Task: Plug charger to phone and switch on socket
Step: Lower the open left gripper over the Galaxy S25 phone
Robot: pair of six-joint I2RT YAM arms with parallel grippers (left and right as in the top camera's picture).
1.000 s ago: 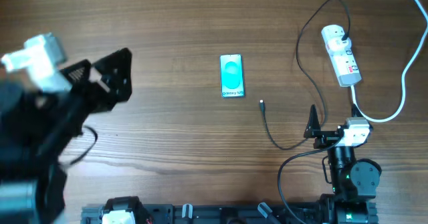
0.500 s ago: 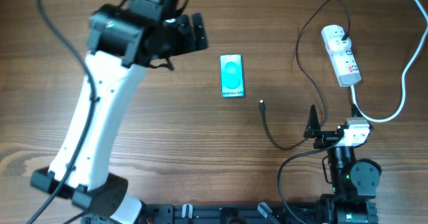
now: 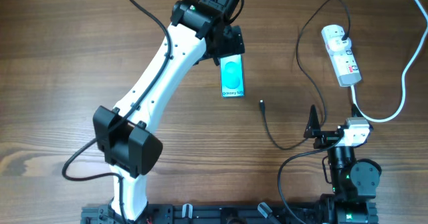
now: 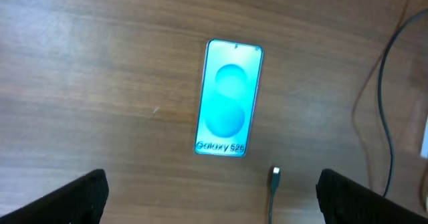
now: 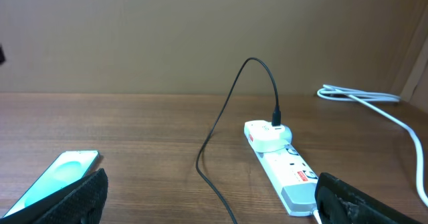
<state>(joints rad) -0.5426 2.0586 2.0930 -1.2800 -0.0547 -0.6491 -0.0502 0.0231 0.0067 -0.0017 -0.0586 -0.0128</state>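
White links [image 3: 155, 82], black joints [image 3: 127, 141], trailing cables [image 3: 85, 175], perhaps green LED [image 3: 348, 178]

Left arm [image 3: 157, 83], white with black joints, stretches from its base at the 7 o'clock edge of the counter [image 3: 60, 23] up toward 12 o'clock. Left gripper [image 4: 210, 187] faces downward, fingers spread wide, holding nothing. Right arm [image 3: 348, 167] sits folded at 5 o'clock. Right gripper [image 5: 210, 190] is likewise spread wide and empty.
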